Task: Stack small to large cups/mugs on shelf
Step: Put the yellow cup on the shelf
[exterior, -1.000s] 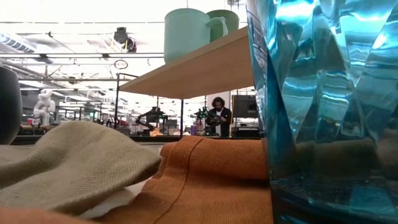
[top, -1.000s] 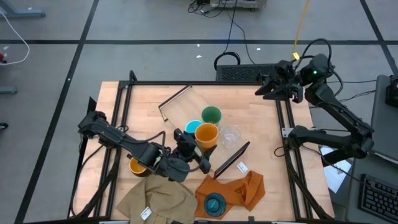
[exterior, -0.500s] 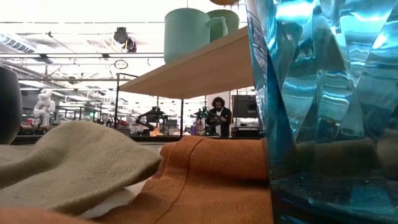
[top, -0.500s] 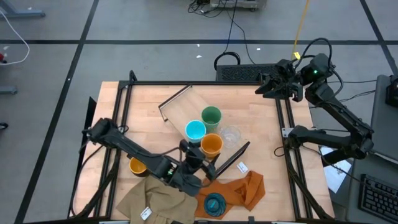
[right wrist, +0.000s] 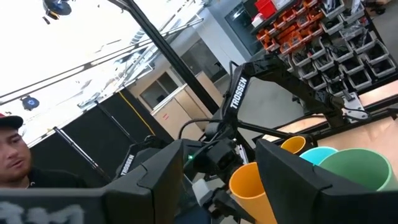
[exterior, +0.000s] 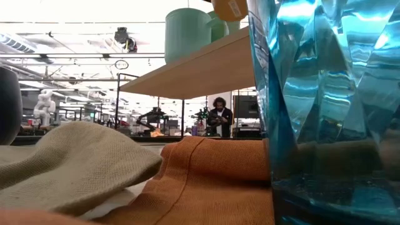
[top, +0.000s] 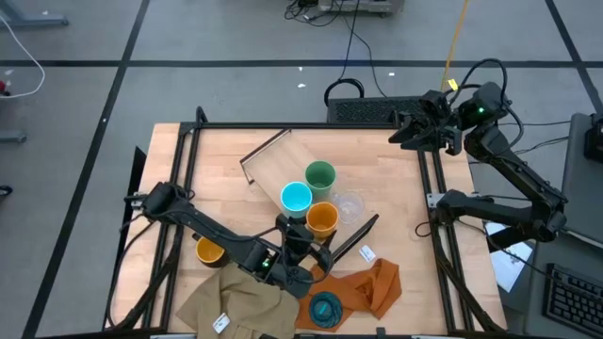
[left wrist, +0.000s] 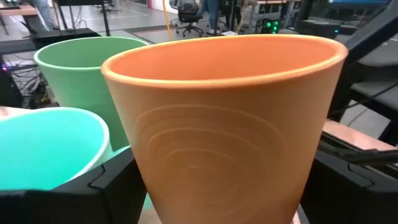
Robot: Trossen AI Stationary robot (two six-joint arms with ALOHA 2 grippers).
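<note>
The light-wood shelf point(top: 283, 169) stands mid-table on black wire brackets. On its top stand a green cup point(top: 320, 175), a light-blue mug point(top: 297, 197) and a clear tumbler point(top: 350, 203). My left gripper point(top: 316, 232) is shut on the orange cup point(top: 322, 218) just over the shelf's near part, beside the mug. A dark mug with a yellow inside point(top: 209, 250) stands on the table at the left. The ribbed teal cup point(top: 326, 308) stands on the orange cloth point(top: 372, 287). My right gripper point(right wrist: 221, 180) hangs open, raised over the far right corner. My left gripper pinches the orange cup's lower wall point(left wrist: 140, 186) between its two fingers point(left wrist: 106, 193), one on each side. The fingers come nearly level from the table's near side. The cup is upright, slightly tipped; its base point(exterior: 230, 14) hangs close over the shelf, touching or not I cannot tell.
A tan cloth point(top: 236, 299) lies at the near left, overlapping the orange cloth's edge. A white tag point(top: 366, 252) lies by the shelf's near bracket. Black rails point(top: 184, 188) run along the table's left and right sides. A person point(exterior: 220, 115) stands far behind the table.
My left gripper has carried the orange cup from over the light-blue mug toward the table's near right and down to the shelf. The mug now shows whole from above, and the cup's base has come into the low view from above.
</note>
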